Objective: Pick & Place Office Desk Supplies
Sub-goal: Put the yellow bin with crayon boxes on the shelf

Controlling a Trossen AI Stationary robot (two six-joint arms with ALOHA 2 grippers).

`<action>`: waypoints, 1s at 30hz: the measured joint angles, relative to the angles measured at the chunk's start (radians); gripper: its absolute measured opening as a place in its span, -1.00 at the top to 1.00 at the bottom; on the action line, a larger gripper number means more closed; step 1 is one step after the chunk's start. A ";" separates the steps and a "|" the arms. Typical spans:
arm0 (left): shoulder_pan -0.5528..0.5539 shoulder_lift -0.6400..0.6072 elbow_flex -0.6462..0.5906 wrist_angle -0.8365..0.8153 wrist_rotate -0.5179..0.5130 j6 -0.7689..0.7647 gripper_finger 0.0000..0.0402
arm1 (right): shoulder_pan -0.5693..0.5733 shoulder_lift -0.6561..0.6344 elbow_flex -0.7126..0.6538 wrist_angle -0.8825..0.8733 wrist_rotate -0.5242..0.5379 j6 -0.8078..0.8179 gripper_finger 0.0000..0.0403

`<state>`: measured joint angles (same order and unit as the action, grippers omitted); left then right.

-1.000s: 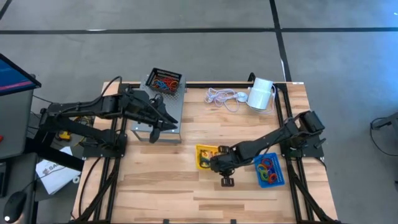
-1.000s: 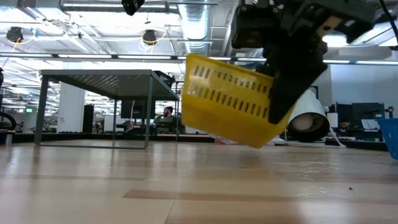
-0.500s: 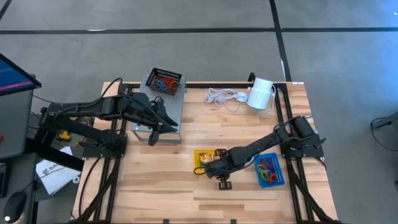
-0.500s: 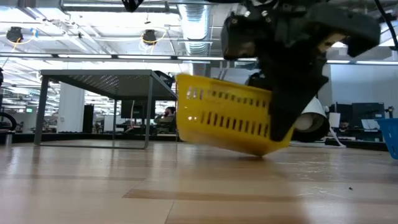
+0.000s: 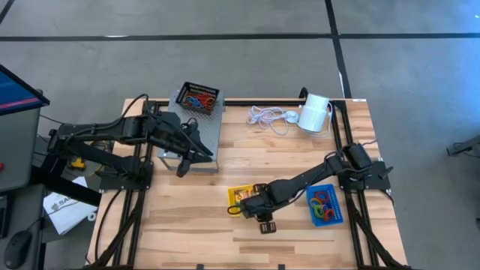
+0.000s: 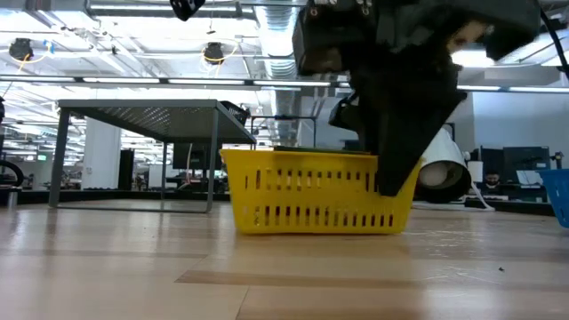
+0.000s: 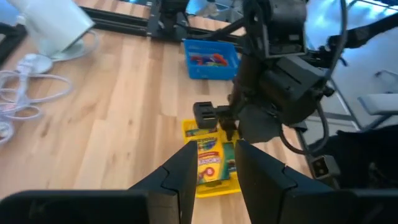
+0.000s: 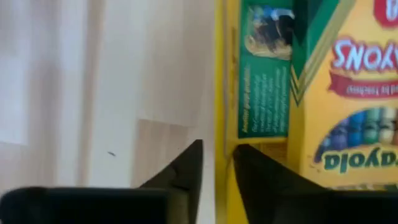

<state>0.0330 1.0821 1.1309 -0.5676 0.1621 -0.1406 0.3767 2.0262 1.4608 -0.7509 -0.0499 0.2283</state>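
Now my right gripper (image 5: 253, 211) straddling the yellow tray's (image 6: 311, 191) near-right wall, fingers narrowly apart, crayon boxes (image 8: 336, 93) inside, tray flat on the table (image 5: 187, 225), my left gripper (image 5: 182, 168) waiting far left, part-open, empty.

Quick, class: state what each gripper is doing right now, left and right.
Left gripper: empty, fingers slightly parted, hovering over the grey block.
Right gripper: fingers astride the yellow tray's wall; grip or release cannot be told.

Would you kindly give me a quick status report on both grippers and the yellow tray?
Right gripper straddling yellow tray wall, tray flat on table. Crayon boxes inside. Left gripper waiting over grey block. Nothing in the way.
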 joint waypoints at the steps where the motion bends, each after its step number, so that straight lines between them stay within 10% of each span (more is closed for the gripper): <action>1: 0.000 0.000 0.000 0.000 0.013 0.002 0.48 | 0.000 0.000 0.007 0.003 -0.007 0.004 0.52; 10: -0.026 0.000 0.000 -0.049 0.199 0.120 0.48 | -0.007 0.000 0.082 -0.034 -0.056 0.042 0.01; 19: -0.219 0.085 0.000 -0.055 0.144 0.311 0.48 | 0.012 0.000 0.277 -0.210 -0.056 0.035 0.02; 30: -0.344 0.278 0.000 -0.022 -0.078 0.477 0.48 | 0.063 -0.203 0.379 -0.392 0.358 0.125 0.17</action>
<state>-0.3113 1.3603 1.1309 -0.5898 0.0846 0.3360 0.4397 1.8236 1.8400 -1.1430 0.3077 0.3532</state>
